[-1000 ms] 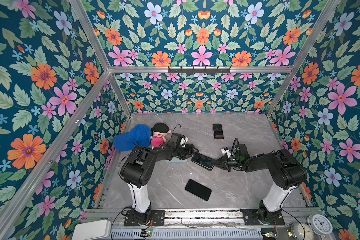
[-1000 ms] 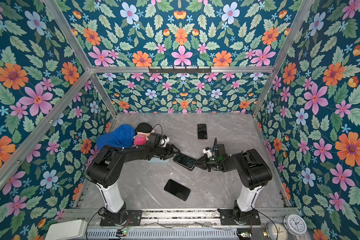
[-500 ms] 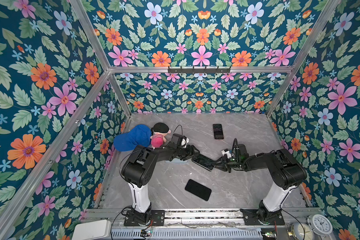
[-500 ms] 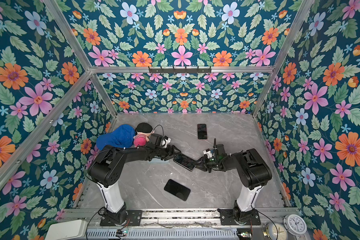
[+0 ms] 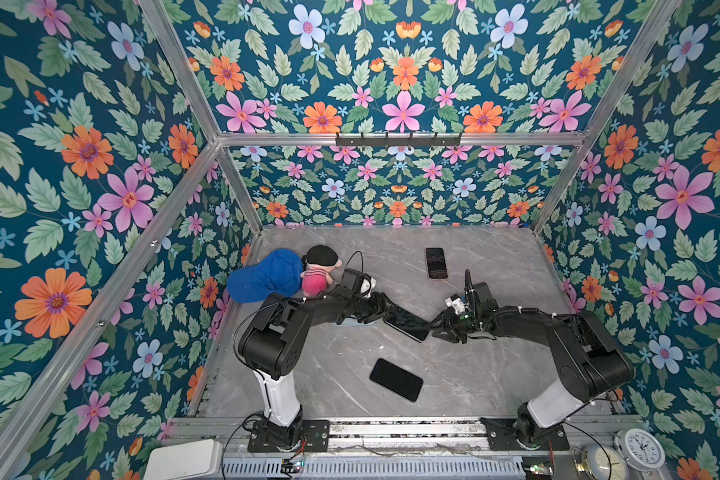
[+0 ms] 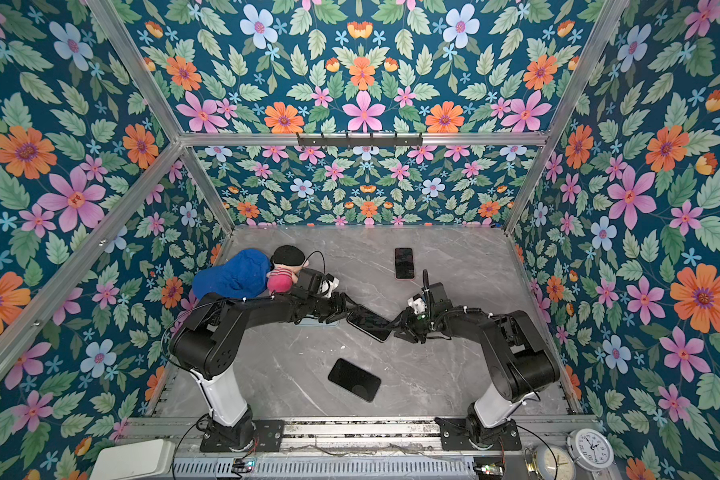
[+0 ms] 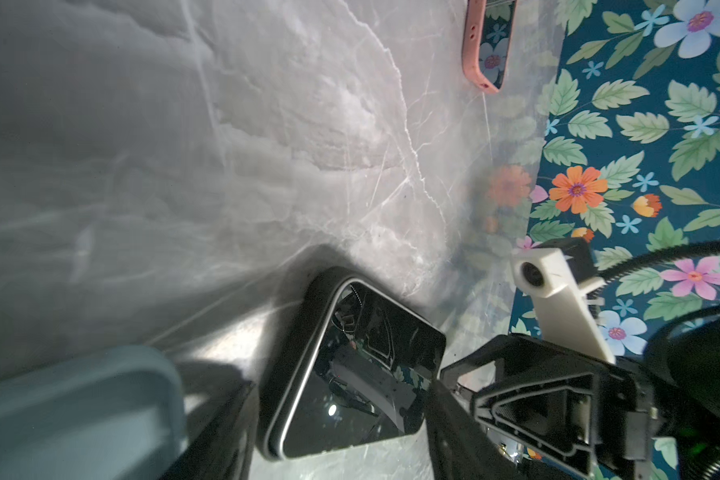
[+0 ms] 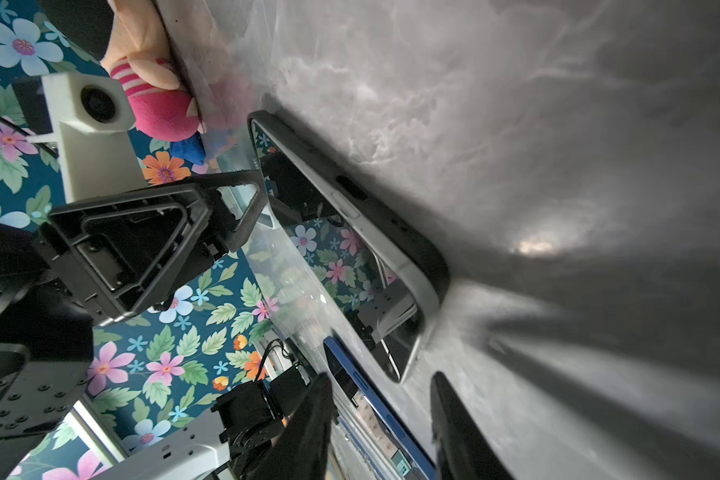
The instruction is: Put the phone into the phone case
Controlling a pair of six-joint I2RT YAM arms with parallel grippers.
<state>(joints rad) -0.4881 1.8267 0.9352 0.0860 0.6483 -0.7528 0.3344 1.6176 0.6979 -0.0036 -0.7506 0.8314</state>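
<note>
Counting up: three phones (image 5: 406,323) (image 5: 395,379) (image 5: 436,263), one grey-blue case (image 7: 71,407), one blue cap (image 5: 262,274), one plush doll (image 5: 319,270), two clocks (image 5: 639,449) (image 5: 603,463).

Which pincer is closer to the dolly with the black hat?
Left. The left pincer sits a short way from the doll; the right pincer is farther, beyond the dark phone between them.

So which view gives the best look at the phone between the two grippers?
The right wrist view: the phone runs nearly full length, side edge and screen clear. The left wrist view shows it foreshortened; both top views show it small.
</note>
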